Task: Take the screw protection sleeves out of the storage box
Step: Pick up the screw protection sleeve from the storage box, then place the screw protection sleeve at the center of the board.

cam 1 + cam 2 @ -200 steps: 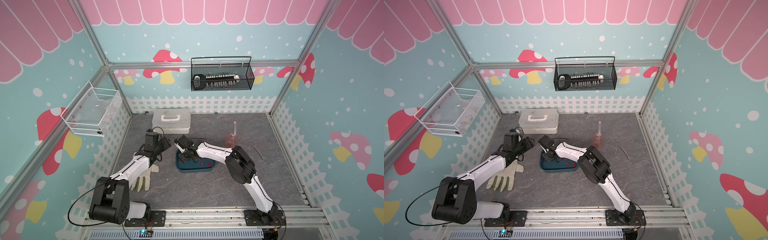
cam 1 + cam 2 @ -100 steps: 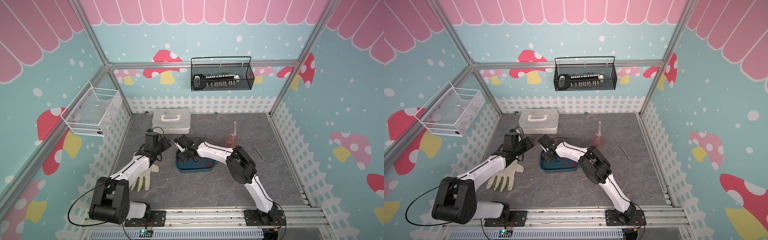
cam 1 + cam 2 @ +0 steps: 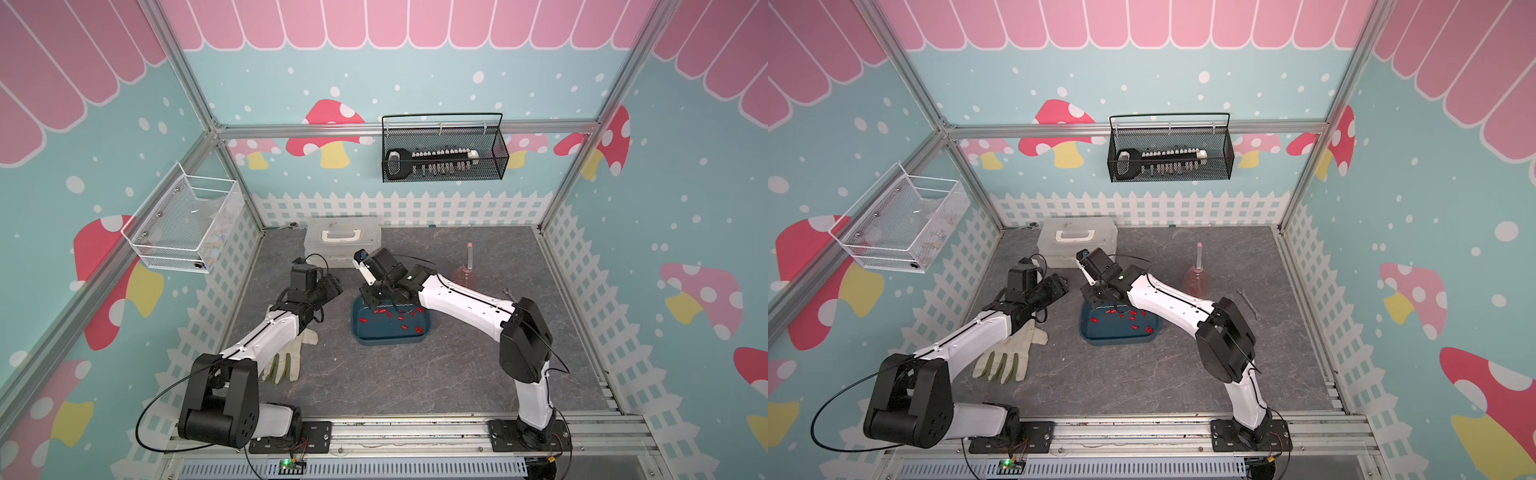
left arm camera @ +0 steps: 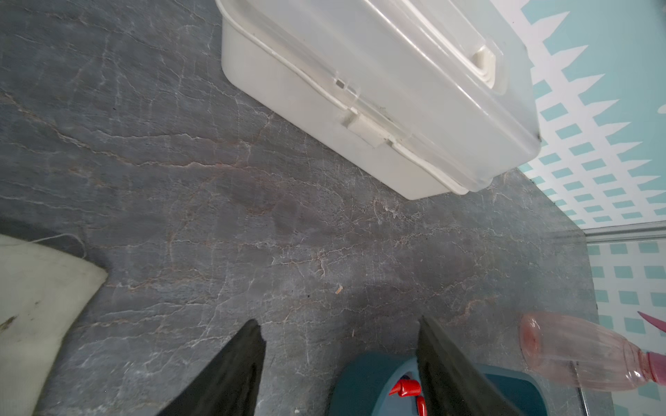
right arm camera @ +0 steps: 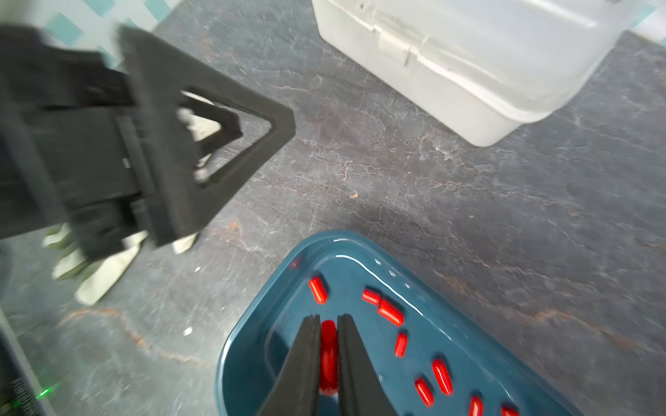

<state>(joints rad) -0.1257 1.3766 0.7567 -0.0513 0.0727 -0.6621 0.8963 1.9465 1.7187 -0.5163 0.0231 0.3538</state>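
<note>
The storage box (image 3: 390, 338) (image 3: 1118, 340) is a shallow teal tub in the middle of the floor. Several red screw protection sleeves (image 3: 401, 318) (image 3: 1133, 318) lie loose in it. My right gripper (image 5: 328, 317) is raised above the box's far left end (image 3: 374, 297), shut on one sleeve (image 5: 328, 345) that stands lengthwise between its fingers. Other sleeves (image 5: 391, 311) lie below it on the box floor. My left gripper (image 4: 338, 320) is open and empty, hovering just left of the box (image 3: 332, 286). In the left wrist view a corner of the box (image 4: 364, 378) shows between its fingers.
A white lidded case (image 3: 343, 241) stands behind the box. A work glove (image 3: 286, 361) lies under the left arm. A pink bottle (image 3: 467, 266) and a small wrench (image 3: 509, 293) lie to the right. A black wire basket (image 3: 442, 153) and a white one (image 3: 187, 224) hang on the walls.
The right gripper's jaws have drawn a little closer together inside the box. The right arm has then lifted its gripper out of the box; the left arm has not visibly shifted.
</note>
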